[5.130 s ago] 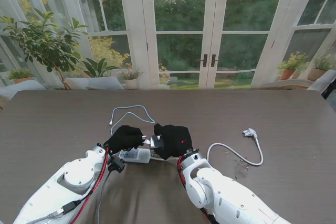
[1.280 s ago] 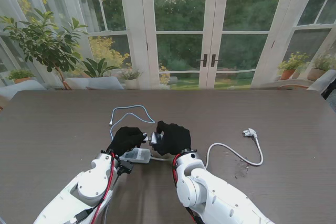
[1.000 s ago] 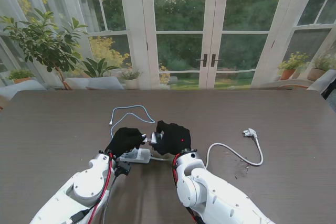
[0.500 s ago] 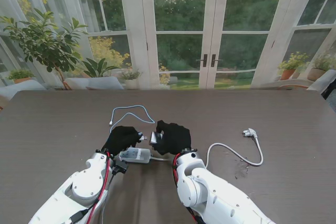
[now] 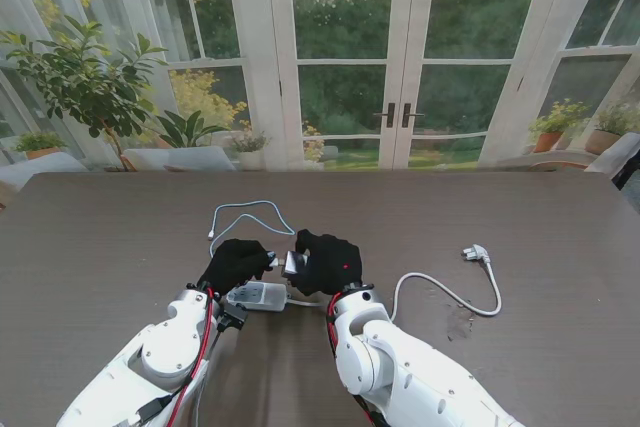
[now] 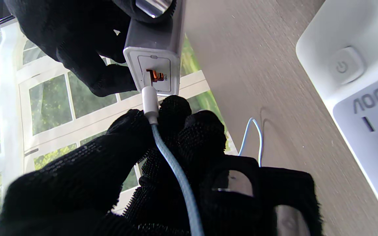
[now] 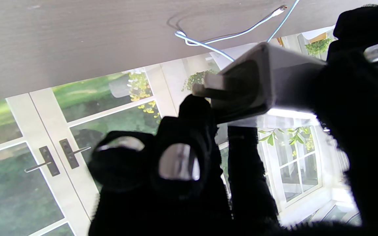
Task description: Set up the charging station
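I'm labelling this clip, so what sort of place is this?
Probably a home sunroom or dining room: a long wooden table before white French doors onto a garden, with potted plants alongside.

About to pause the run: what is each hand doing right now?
Left hand: shut on the cable plug, at the charger's port.
Right hand: shut on the charger.

Stand overhead; wrist views close

Pale blue braided cable, grey charger, black-gloved fingers.
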### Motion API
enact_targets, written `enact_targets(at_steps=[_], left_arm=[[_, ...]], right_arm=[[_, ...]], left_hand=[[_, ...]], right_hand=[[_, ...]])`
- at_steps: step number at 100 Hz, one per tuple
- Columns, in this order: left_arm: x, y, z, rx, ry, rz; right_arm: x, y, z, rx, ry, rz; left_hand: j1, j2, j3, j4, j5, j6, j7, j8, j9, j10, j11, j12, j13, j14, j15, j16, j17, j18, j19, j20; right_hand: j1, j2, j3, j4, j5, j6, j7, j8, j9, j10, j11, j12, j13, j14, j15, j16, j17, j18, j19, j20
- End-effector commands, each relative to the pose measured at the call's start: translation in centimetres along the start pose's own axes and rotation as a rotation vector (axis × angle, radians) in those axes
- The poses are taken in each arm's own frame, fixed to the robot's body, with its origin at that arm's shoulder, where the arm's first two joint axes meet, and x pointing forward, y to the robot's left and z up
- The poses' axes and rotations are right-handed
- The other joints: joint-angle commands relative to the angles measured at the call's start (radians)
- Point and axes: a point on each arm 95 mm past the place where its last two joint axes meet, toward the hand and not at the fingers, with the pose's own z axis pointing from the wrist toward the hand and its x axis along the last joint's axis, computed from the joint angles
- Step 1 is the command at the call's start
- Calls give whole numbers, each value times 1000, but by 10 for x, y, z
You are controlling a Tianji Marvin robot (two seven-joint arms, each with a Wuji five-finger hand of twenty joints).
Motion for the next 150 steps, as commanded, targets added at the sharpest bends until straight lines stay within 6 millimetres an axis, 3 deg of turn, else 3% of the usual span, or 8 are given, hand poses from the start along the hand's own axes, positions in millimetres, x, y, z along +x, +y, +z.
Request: enact_targets(at_steps=[1, 82, 150], left_arm=[[2, 5, 1, -27, -3, -11], [5, 4, 3, -61, -9, 42], [8, 20, 8, -75, -2, 49]], right_arm=[[8, 1, 1, 6, 14, 9], [11, 3, 2, 15, 44, -12], [22, 8, 4, 25, 15, 32]], left_hand=[[96, -6, 45, 47, 47, 33, 29, -2, 45, 65, 26, -9, 25, -18, 58, 13, 60, -189, 261, -22], [96, -6, 45, 46, 46, 33, 31, -4, 45, 62, 26, -11, 25, -34, 65, 15, 62, -203, 261, -8], [92, -8, 47, 48, 52, 32, 33, -6, 45, 59, 28, -15, 25, -35, 66, 16, 62, -207, 261, -3]], right_hand=[[180, 125, 192, 77, 115, -150, 311, 69, 100, -111, 82, 21, -5, -14, 50, -416, 27, -59, 72, 13], [180, 124, 192, 78, 115, -150, 311, 69, 102, -111, 81, 21, -5, -11, 53, -414, 28, -61, 76, 15], [191, 111, 200, 77, 128, -143, 304, 72, 117, -107, 76, 24, -5, -20, 69, -403, 31, -67, 91, 24]])
